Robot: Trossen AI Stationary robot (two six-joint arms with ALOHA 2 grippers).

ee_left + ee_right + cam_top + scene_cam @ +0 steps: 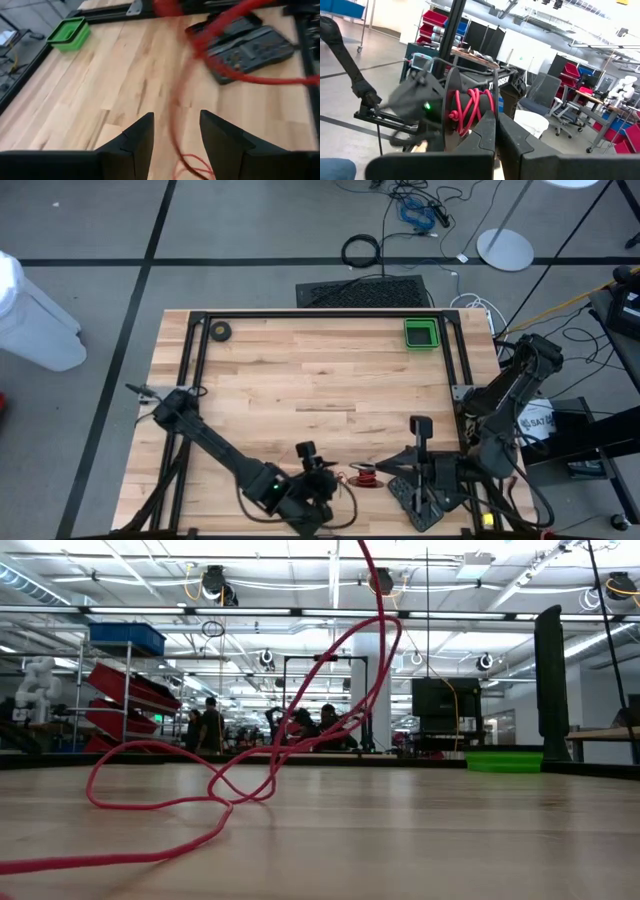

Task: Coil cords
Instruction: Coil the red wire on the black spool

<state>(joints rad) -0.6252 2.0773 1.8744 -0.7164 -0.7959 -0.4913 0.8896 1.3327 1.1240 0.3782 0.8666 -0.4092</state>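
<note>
Cords [470,107], no legible label

A large open workshop or lab is shown: red storage bins [125,690] on racks, ceiling lights, office chairs [540,97], people [210,725] at benches

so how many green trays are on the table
1. The green tray sits at the table's far edge, toward the right arm's side; it also shows in the low view and left wrist view. No other shows, though the arms hide part of the near edge.
</note>
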